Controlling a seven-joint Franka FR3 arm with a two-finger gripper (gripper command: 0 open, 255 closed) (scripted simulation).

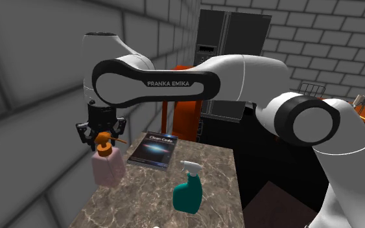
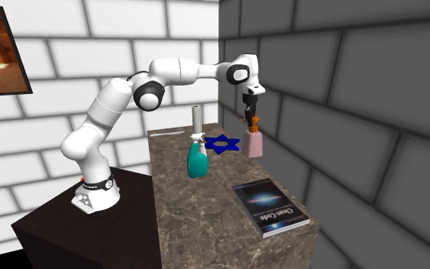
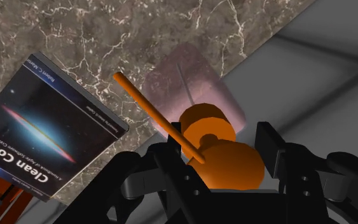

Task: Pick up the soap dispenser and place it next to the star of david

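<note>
Plainly closed: fingers grip the pump, dispenser held in the air

From the second exterior view comes the blue star of David [image 2: 224,144], flat on the marble counter [image 2: 205,222]. The pink soap dispenser [image 2: 253,144] hangs from the gripper, above the counter's edge by the grey wall. A teal spray bottle [image 2: 196,159] stands near the star's other side, and a book [image 2: 271,208] lies well apart from them. The shoulder view adds a dark fridge [image 1: 233,45] behind the arm. The wrist view makes the book's title readable, "Clean Code", and looks down on the orange pump head [image 3: 225,162]. The gripper [image 1: 102,131] is closed on the pump head. Its fingers [image 3: 269,149] stand either side of the pump head, gripping it and holding the dispenser.
</note>
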